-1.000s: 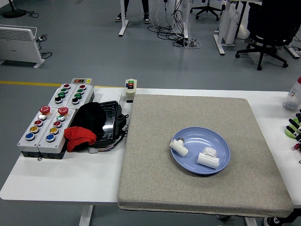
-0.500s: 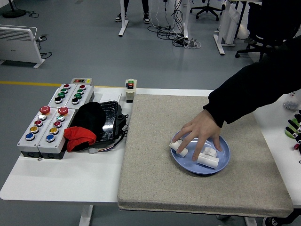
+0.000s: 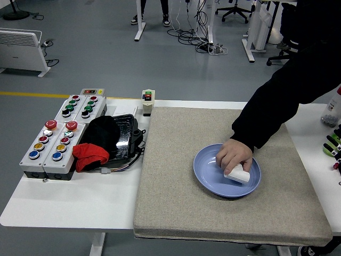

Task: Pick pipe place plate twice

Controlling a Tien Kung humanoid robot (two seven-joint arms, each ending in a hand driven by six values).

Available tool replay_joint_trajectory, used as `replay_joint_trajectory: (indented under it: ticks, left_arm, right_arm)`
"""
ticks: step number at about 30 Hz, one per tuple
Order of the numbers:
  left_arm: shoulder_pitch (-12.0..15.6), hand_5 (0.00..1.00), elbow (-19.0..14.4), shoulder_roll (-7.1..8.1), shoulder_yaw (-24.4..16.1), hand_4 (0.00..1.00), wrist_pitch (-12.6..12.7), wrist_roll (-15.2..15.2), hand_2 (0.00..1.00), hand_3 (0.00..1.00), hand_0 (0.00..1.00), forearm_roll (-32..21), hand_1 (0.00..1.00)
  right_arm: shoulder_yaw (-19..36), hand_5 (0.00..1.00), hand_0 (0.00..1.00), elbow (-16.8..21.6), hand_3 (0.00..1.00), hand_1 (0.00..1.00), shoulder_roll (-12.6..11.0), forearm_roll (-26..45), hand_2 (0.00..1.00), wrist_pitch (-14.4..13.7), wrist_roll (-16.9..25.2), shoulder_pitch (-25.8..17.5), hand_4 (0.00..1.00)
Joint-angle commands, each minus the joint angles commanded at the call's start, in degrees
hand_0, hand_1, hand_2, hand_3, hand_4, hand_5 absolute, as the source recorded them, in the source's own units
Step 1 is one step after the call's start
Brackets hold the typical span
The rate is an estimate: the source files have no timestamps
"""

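A blue plate [image 3: 205, 172] lies on the grey mat [image 3: 176, 213] right of centre. A person's hand [image 3: 234, 156] in a black sleeve reaches in from the upper right and is closed over the plate's middle. One white pipe piece [image 3: 239, 173] sticks out under that hand, and I cannot tell if it rests on the plate. The second pipe piece is out of sight, and the plate's left part is bare. A small part of my right hand [image 3: 333, 145] rests at the picture's right edge, away from the plate. My left arm is out of view.
Two grey button boxes [image 3: 58, 133] stand at the left. Beside them is a black device [image 3: 114, 136] with a red cloth [image 3: 89, 156]. A small switch box [image 3: 147, 101] stands at the mat's far left corner. A bottle [image 3: 333, 106] stands at the far right.
The person's hand came in from the right, spread over both pipe pieces, then closed at the plate's middle. The left pipe piece no longer shows on the plate.
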Motion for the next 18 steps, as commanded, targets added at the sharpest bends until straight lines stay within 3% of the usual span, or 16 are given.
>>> replay_joint_trajectory:
  ticks: [18]
  left_arm:
    - [0.3,0.998,0.0,0.02,0.5,0.343,0.0,-0.1,0.712,0.664,0.696,-0.2,0.687]
  right_arm:
    - [-0.2,0.605,0.843,-0.2,0.822,0.796,0.1,-0.3,0.874,-1.4,0.5,0.0,0.593]
